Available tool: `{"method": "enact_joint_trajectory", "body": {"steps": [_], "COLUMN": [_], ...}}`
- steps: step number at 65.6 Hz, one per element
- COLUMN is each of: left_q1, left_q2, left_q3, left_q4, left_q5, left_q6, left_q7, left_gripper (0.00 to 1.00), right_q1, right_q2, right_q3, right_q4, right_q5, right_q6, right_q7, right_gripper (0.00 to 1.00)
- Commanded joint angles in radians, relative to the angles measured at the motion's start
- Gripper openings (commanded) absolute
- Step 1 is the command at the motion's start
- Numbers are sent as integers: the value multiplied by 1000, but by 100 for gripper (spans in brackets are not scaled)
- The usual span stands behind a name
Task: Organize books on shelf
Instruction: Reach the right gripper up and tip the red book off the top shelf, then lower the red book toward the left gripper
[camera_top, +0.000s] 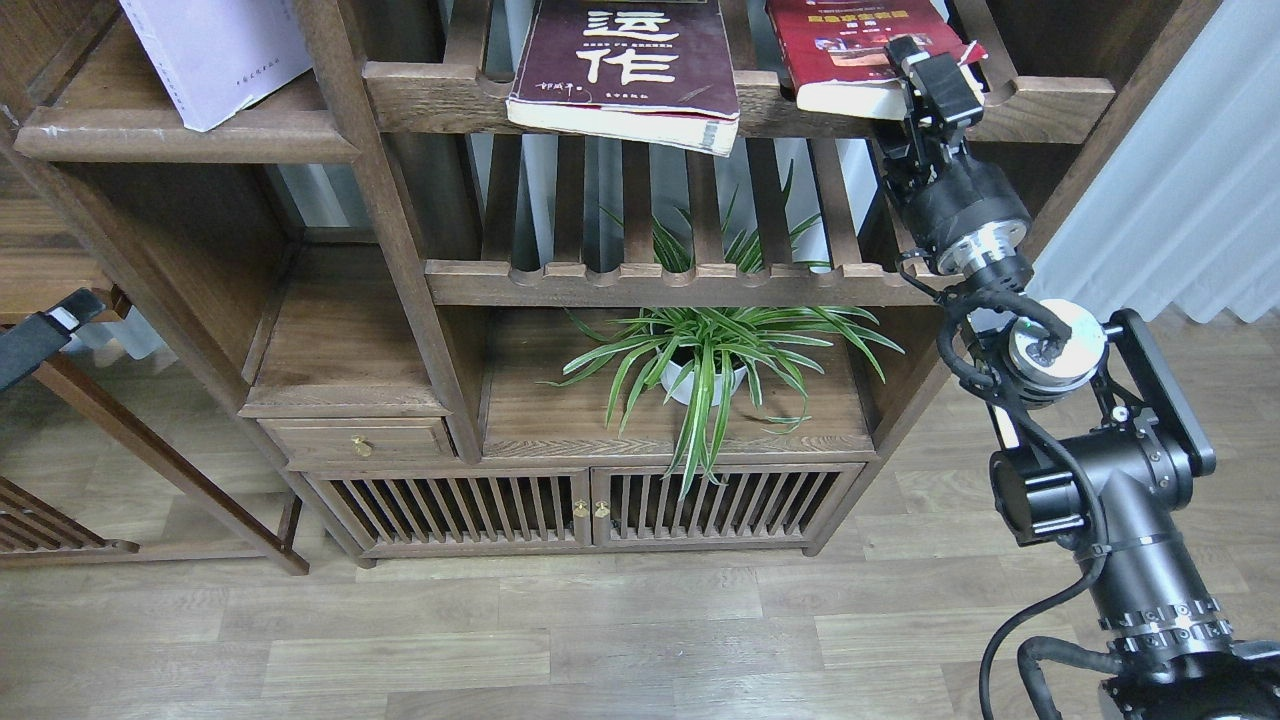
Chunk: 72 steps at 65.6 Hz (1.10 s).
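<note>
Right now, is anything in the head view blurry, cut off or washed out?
Head view: sharp, evenly lit. The top edge crops the maroon book, red book and lavender-white book. The curtain looks bright. The right gripper is at the red book's corner; its jaw state is unclear.

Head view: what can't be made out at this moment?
- Right gripper: small and dark against the red paperback with cover photos; grip state unclear.
- Left gripper: cut off by the left edge.
- Thick maroon paperback with white characters and pale lavender-white paperback: tops cropped by the upper edge.
- White plant pot: mostly hidden by green leaves.
</note>
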Motion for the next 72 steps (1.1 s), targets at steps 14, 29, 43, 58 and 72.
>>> {"method": "enact_joint_trajectory", "body": {"steps": [14,29,43,58,72], "left_q1": [0,0,9,20,23], "left_q2": [2,2,-11,-15,-55], "left_q3": [-24,-39,-26,1,22], "left_q4": [0,0,0,0,-16], "left_q5": [0,0,-72,-98,-156], "left_q6": [0,0,0,0,0], "left_q7": [0,0,0,0,0], "left_gripper": [99,99,100,100,100], "right_q1": [-16,-73,-234,-432,-617], "right_q2": [-3,4,4,9,14], "right_q3": [-9,0,3,-14,-69], "right_q4": [6,29,209,256,256], "right_q5": [80,102,218,229,240], "right_q6": [92,104,129,299,495], "right_q7": [24,21,48,44,39], "right_gripper": [4,3,4,4,4]}}
